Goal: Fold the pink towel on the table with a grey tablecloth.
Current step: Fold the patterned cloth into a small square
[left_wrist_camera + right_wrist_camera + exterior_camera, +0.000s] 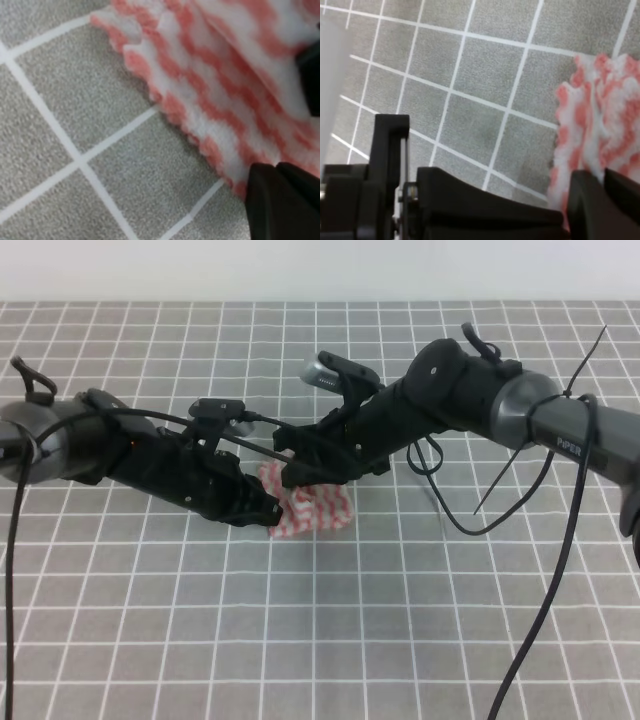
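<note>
The pink towel, with red and white zigzag stripes, lies bunched at the middle of the table with a grey tablecloth. My left gripper is at the towel's front left corner. My right gripper is at its back left edge. In the left wrist view the towel shows two layers, and the left gripper has its fingers pressed together on the pinked edge. In the right wrist view the right gripper is likewise shut on the towel edge.
Both black arms cross low over the table's middle and nearly touch. The left arm's body fills the lower part of the right wrist view. Loose black cables hang from the right arm. Grey gridded cloth surrounds the towel.
</note>
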You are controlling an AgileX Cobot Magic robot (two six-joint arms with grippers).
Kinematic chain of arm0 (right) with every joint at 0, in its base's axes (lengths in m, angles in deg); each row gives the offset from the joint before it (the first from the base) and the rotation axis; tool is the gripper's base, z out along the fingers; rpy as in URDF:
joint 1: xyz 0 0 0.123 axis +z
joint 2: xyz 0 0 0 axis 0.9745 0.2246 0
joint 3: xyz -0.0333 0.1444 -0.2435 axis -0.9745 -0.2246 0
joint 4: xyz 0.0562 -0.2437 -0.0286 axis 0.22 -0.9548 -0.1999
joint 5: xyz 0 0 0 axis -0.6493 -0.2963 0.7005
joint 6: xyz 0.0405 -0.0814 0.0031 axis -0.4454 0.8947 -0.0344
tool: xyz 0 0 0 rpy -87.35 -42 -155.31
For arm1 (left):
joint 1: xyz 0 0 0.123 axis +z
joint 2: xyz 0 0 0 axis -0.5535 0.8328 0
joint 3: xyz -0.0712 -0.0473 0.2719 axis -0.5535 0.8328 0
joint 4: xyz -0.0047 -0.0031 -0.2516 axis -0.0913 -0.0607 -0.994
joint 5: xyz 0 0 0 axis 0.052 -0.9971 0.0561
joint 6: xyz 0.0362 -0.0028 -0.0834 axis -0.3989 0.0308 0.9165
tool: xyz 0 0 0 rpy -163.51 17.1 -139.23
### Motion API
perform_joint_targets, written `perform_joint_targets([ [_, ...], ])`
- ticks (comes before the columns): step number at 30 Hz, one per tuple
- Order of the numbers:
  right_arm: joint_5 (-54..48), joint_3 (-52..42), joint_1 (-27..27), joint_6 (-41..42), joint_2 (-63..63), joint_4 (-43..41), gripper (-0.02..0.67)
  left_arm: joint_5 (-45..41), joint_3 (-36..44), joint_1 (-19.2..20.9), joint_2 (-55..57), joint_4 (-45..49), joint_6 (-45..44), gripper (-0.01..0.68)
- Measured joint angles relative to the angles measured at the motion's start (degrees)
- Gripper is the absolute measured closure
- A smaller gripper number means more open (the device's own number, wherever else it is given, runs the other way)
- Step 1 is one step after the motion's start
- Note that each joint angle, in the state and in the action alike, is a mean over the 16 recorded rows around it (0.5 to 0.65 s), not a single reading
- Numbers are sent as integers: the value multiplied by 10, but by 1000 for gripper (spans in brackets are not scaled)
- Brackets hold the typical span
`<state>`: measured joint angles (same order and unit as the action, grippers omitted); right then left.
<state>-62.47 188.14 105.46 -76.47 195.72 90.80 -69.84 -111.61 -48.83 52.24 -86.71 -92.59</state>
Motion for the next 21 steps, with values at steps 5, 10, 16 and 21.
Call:
perform_joint_targets([
  [5, 1, 0, 0, 0, 3, -7, 661, -2, 0, 0, 0, -1, 0, 675],
  [10, 5, 0, 0, 0, 3, -14, 661, -5, 0, 0, 0, -1, 0, 675],
  [16, 10, 0, 0, -1, 5, -23, 661, -9, -1, 0, -1, -2, 0, 675],
  [21, 12, 0, 0, -1, 6, -29, 661, -10, 0, 0, -5, -3, 0, 675],
])
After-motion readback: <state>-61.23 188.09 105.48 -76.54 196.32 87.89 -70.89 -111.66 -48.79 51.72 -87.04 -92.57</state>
